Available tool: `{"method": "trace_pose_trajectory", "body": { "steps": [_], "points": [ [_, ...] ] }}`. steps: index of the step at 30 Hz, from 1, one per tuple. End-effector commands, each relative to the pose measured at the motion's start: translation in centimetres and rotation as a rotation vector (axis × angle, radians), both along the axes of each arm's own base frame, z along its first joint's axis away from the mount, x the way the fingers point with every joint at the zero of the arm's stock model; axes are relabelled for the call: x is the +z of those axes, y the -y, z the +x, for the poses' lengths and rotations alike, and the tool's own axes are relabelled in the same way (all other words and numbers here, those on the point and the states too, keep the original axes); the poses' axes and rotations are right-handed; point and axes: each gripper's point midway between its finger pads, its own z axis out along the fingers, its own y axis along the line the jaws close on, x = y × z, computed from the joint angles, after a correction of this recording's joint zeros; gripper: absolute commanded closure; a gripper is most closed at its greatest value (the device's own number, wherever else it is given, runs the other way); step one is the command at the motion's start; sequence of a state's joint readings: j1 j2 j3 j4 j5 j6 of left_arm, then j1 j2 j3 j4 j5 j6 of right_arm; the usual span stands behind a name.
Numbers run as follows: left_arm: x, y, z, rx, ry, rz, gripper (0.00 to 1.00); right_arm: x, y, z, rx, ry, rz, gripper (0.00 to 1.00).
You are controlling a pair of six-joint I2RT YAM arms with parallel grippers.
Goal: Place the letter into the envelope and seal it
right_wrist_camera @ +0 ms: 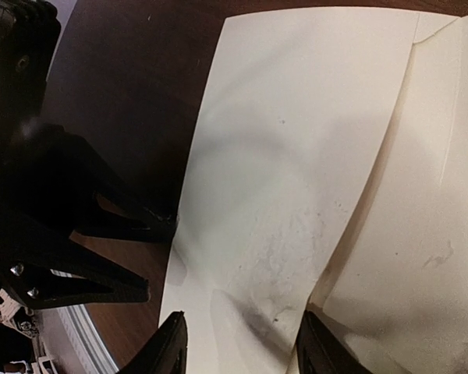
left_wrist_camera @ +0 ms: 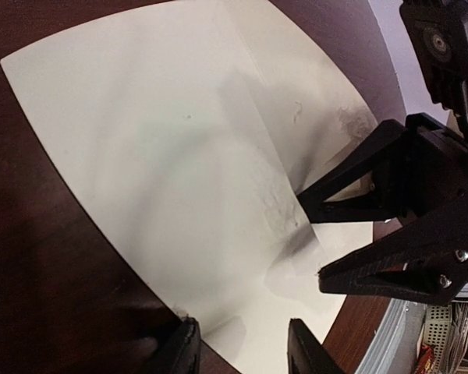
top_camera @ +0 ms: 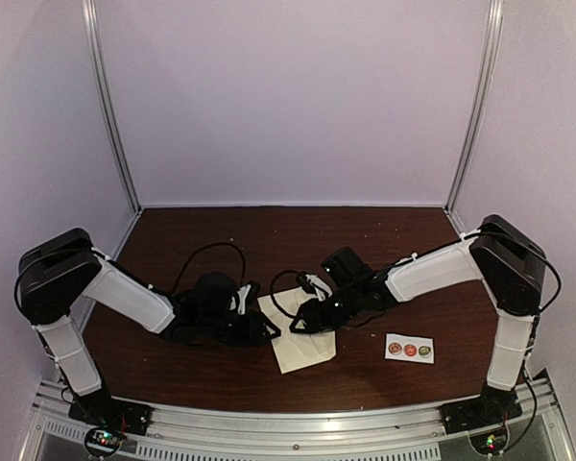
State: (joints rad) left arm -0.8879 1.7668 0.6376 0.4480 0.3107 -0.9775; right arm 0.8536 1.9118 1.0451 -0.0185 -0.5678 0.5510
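Note:
The cream envelope (top_camera: 305, 353) lies flat on the dark table between my two grippers. In the left wrist view the envelope (left_wrist_camera: 164, 156) fills most of the frame, with a fold line running toward the flap side (left_wrist_camera: 312, 101). My left gripper (left_wrist_camera: 242, 354) stands open over the envelope's near edge, nothing between its fingers. My right gripper (right_wrist_camera: 246, 351) is open too, low over the envelope (right_wrist_camera: 296, 140), one finger (right_wrist_camera: 324, 347) at the fold edge. Each gripper shows in the other's view: right gripper (left_wrist_camera: 327, 238), left gripper (right_wrist_camera: 152, 261). The letter does not show as a separate sheet.
A small white strip of round stickers (top_camera: 409, 349) lies on the table to the right of the envelope. Black cables (top_camera: 206, 254) loop over the table behind the grippers. A metal rail (top_camera: 288, 427) runs along the near edge.

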Motion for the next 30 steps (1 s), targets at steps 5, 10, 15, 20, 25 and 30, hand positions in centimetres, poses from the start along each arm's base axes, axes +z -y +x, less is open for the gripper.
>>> {"method": "trace_pose_trajectory", "body": {
  "steps": [5,10,15,20,25,30],
  "points": [
    [-0.1,-0.7,0.6,0.017,0.025,0.043,0.60,1.7,-0.6,0.8,-0.015,0.043,0.022,0.51],
    [3.1,-2.6,2.5,0.079,0.119,0.078,0.54,5.0,0.9,1.5,-0.055,0.130,0.004,0.45],
    [7.5,-5.1,4.9,0.120,0.224,0.109,0.41,8.0,3.7,2.1,-0.122,0.217,-0.038,0.37],
    [11.3,-7.4,7.0,0.099,0.292,0.150,0.30,9.9,7.5,2.6,-0.217,0.260,-0.071,0.31],
    [13.2,-8.1,9.6,0.043,0.341,0.199,0.31,9.2,11.5,3.1,-0.309,0.234,-0.096,0.30],
    [12.8,-6.5,11.2,-0.066,0.367,0.219,0.42,6.6,15.7,3.3,-0.413,0.168,-0.115,0.36]
  ]
}}
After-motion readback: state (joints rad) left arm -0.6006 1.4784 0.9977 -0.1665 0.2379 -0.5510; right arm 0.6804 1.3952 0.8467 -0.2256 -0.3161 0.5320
